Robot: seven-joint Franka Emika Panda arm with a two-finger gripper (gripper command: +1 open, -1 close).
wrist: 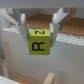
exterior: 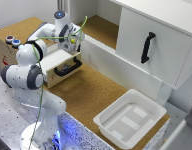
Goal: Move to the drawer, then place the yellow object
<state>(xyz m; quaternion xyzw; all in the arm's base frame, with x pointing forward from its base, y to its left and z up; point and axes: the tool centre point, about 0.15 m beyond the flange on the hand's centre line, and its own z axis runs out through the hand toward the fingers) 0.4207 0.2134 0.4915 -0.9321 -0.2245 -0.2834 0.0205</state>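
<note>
In the wrist view my gripper is shut on a yellow cube with black letters, one finger on each side. In the exterior view the gripper hangs just above the far side of the open drawer, a small pale wood drawer with a white inner face and a curved black bar handle. The cube is only a small yellow spot in the exterior view. White and pale wood surfaces of the drawer lie under the cube in the wrist view.
A large white cabinet door with a black handle stands at the exterior view's right. A white plastic tub sits on the cork surface in front. A wooden box with round buttons stands at the left.
</note>
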